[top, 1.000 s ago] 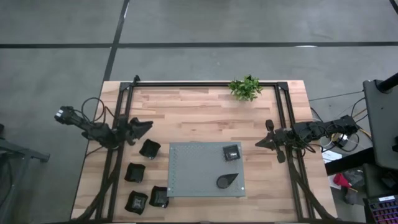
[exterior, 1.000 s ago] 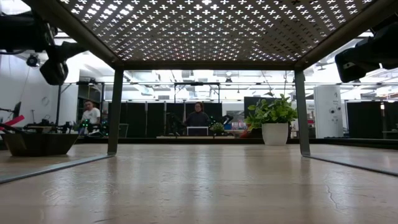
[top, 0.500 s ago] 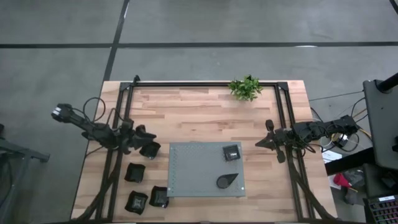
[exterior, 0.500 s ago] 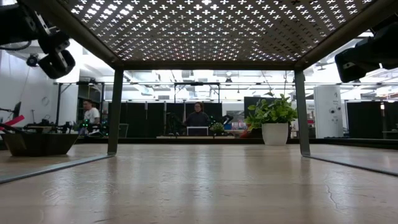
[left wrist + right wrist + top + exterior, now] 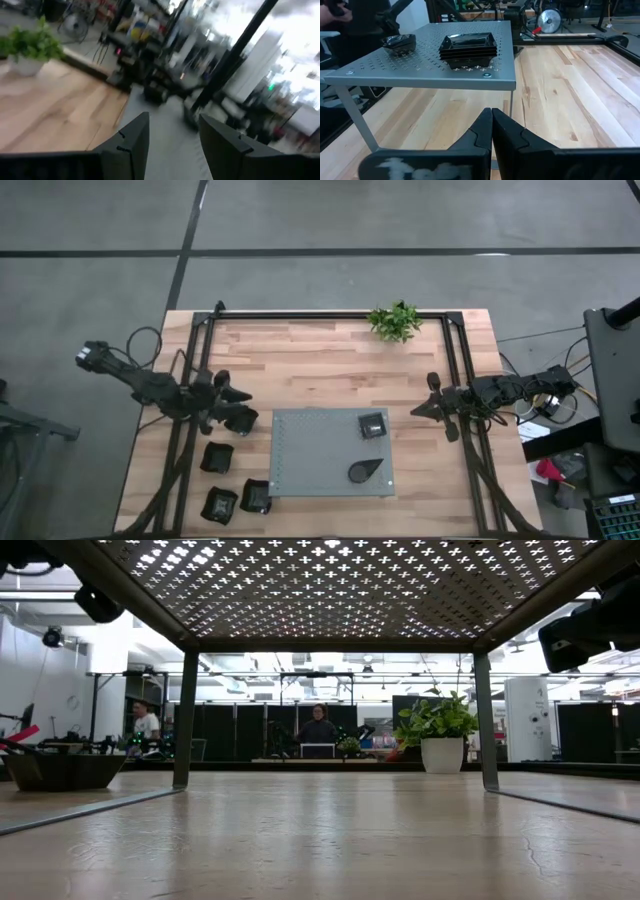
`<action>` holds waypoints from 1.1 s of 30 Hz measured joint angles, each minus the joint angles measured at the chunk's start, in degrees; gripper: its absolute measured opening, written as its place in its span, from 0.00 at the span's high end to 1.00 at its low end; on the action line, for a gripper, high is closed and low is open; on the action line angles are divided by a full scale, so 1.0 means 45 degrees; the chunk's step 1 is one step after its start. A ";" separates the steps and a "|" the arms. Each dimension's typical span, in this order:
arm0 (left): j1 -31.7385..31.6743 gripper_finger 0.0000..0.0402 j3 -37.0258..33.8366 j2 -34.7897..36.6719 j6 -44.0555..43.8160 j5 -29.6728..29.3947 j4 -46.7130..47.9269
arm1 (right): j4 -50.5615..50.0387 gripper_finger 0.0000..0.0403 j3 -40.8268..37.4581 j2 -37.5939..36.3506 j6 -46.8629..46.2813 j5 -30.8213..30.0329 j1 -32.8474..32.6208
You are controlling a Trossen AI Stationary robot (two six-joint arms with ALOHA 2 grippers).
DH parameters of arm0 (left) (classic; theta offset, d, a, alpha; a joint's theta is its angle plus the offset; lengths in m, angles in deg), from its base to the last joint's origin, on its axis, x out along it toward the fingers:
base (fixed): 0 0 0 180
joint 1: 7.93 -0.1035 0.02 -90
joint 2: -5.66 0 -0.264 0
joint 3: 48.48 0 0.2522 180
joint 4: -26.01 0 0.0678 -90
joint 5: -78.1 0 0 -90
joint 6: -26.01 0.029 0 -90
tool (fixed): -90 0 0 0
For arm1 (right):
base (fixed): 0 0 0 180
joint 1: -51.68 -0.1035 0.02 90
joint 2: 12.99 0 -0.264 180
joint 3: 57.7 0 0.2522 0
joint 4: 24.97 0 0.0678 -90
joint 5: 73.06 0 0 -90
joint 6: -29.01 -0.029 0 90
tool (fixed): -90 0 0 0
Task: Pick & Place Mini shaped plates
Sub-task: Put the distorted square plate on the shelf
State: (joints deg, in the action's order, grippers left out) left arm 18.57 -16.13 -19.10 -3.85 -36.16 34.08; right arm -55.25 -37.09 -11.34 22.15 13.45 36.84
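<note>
Several small black plates sit on the wood left of the raised grey perforated mat point(image 5: 320, 455): one by the mat's far-left corner point(image 5: 243, 421), one nearer point(image 5: 216, 457), and two at the near edge point(image 5: 220, 503) point(image 5: 256, 495). A stack of square plates point(image 5: 372, 425) point(image 5: 468, 48) and a teardrop plate point(image 5: 365, 470) point(image 5: 399, 44) rest on the mat. My left gripper point(image 5: 232, 398) point(image 5: 172, 145) is open, high above the far-left plate, pointing toward the mat. My right gripper point(image 5: 418, 410) point(image 5: 491, 114) is shut and waits right of the mat.
A small green plant point(image 5: 394, 321) stands at the far edge. A black frame's rails point(image 5: 330, 315) run along the table's far, left and right sides. The mat stands on thin legs point(image 5: 184, 720). Bare wood lies between the mat and the far rail. People sit in the room beyond.
My left gripper has moved toward the near edge and slightly toward the mat, ending high above the plate at the mat's far-left corner, and it has turned on the way. The plates have stayed in place.
</note>
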 joint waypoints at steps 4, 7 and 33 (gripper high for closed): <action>0.0009 0.59 0.0958 -0.0550 -0.0036 0.0928 0.2578 | 0.0000 0.98 0.0000 0.0000 0.0000 -0.0002 0.0000; 0.0023 0.59 0.1753 -0.1023 -0.0038 0.1460 0.4464 | 0.0000 0.98 0.0000 0.0000 0.0000 0.0000 0.0000; 0.0111 0.59 0.3400 -0.6117 0.0394 0.2710 0.9889 | 0.0000 0.98 0.0000 0.0015 0.0000 -0.0005 0.0001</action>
State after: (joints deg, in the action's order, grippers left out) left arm 19.07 -0.83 -46.63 -2.08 -23.96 78.58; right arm -55.25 -37.09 -11.27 22.15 13.43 36.84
